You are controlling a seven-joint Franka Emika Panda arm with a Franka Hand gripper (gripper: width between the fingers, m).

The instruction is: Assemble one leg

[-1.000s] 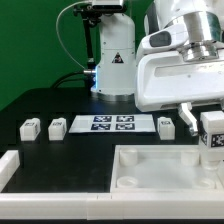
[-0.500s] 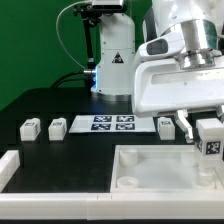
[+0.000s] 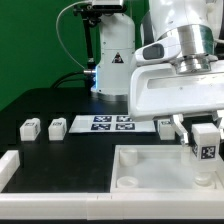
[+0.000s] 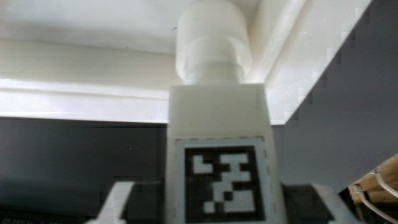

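Hand (image 3: 205, 133) clamped on 1 leg (image 3: 208, 150). The leg is held upright, clear of the black surface (image 3: 70, 152), with its tag face toward the exterior camera. It sits over the near corner of the large white rimmed piece (image 3: 150, 160), at the exterior view's right; contact with that piece cannot be told.

Wrist view: the same leg (image 4: 221, 130) sits between the fingers (image 4: 119, 206), tag visible.

3 other legs (image 3: 57, 127) rest on the surface, 2 to the exterior view's left of the marker board (image 3: 112, 124) and 1 just beside its right end.
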